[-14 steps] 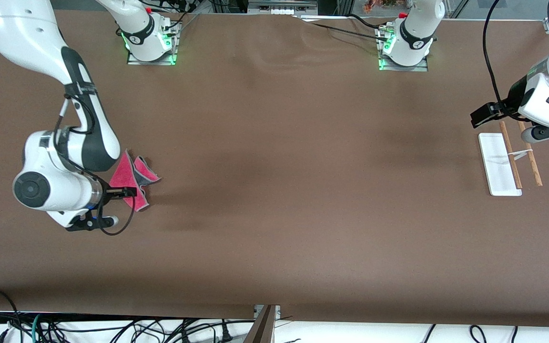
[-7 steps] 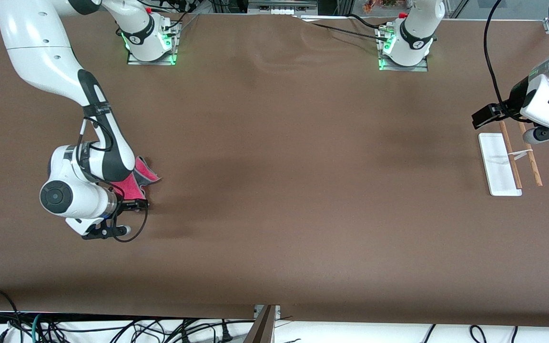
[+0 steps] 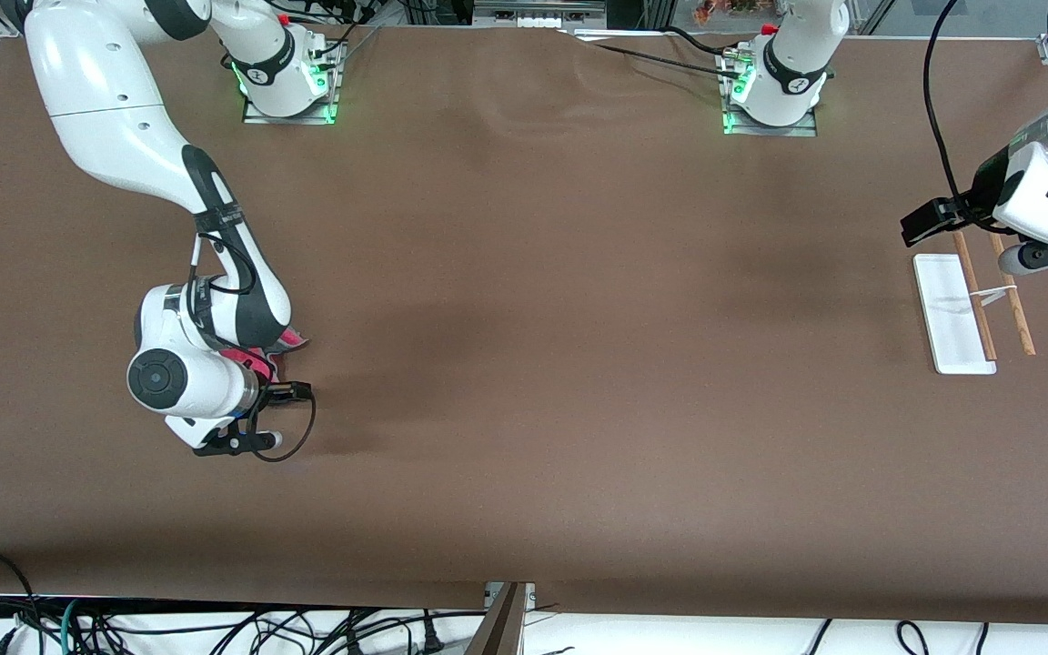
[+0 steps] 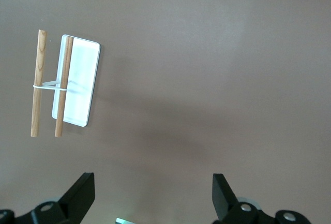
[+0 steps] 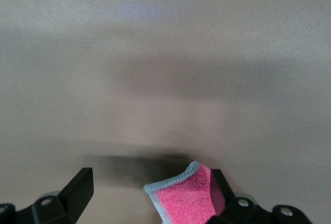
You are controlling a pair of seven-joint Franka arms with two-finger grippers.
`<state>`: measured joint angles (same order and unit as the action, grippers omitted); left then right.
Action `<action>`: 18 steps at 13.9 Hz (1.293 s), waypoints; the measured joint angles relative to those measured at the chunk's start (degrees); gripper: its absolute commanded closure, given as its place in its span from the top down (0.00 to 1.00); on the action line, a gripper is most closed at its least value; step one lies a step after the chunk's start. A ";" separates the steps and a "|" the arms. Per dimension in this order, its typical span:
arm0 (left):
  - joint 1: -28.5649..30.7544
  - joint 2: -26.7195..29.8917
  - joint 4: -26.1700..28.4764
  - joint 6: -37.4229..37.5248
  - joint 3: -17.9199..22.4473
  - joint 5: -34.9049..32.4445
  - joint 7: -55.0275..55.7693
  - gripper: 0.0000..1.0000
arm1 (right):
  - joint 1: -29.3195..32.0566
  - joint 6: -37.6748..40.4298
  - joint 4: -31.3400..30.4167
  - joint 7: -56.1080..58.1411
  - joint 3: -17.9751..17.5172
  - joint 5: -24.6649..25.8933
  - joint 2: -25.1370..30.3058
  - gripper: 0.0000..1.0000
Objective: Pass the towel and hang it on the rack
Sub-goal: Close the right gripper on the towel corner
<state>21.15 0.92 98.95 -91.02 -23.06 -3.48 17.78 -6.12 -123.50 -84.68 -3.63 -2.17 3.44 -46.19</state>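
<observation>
Pink-red fuzz with thin grey edging: towel (image 3: 280, 347), mostly hidden in the front view under the right arm's wrist, only a small corner peeking out at about the 1 o'clock side of the white housing. Lying or hanging toward the right arm's end of the table (image 3: 524, 300); whether resting on the surface or lifted off it, impossible to say. In the right wrist view, a folded corner (image 5: 185, 197) poking up between the black fingers (image 5: 77, 189), pale blue-grey hem curling over the pink pile, lower part cut off by the frame edge. Right gripper (image 3: 256, 400) itself barely visible in the front view, masked by wrist and cable loop; fingers spread apart in the wrist view, towel corner pressed close to one of them, not pinched between both.

Left gripper (image 4: 153, 193) waiting over the rack (image 3: 953, 314) at the left arm's end of the table, jaws wide apart, nothing between them. Partly covered in the front view: the ends of the two brown rods (image 4: 50, 83) farthest from the camera tucked under the left hand. Seen whole in the left wrist view: flat white rectangular base (image 4: 78, 81), two thin parallel wooden rods on a pale wire support, at roughly 10 o'clock from the fingers.
</observation>
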 measured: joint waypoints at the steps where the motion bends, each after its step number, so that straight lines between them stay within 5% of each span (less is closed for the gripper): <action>1: 0.00 0.00 0.00 -0.06 0.00 0.00 0.00 1.00 | 0.06 0.01 -0.06 -0.01 0.06 0.00 -0.26 0.81; 4: 0.00 0.00 0.00 -0.16 0.00 0.00 0.00 1.00 | 0.15 0.04 -0.40 -0.03 0.24 0.00 -0.88 0.45; 6: 0.00 0.00 0.00 -0.22 0.00 0.00 0.00 1.00 | 0.18 0.24 -0.37 -0.04 0.15 0.01 -0.52 0.29; 12: 0.00 0.02 -0.02 -0.70 0.00 0.00 0.00 1.00 | 0.33 0.28 -0.27 -0.03 0.31 0.08 -0.31 0.16; 15: 0.00 0.02 -0.02 -0.70 -0.11 0.00 0.00 1.00 | 0.44 0.28 -0.24 -0.03 0.32 0.08 -0.31 0.00; 18: -0.11 0.03 -0.09 -0.70 -0.36 0.00 0.00 1.00 | 0.46 0.50 -0.04 -0.02 0.29 0.08 -0.14 0.00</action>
<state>21.05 0.94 98.86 -91.73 -23.42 -3.48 17.78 -5.65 -123.00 -84.72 -3.64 -1.89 3.52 -46.34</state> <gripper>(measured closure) 0.000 0.982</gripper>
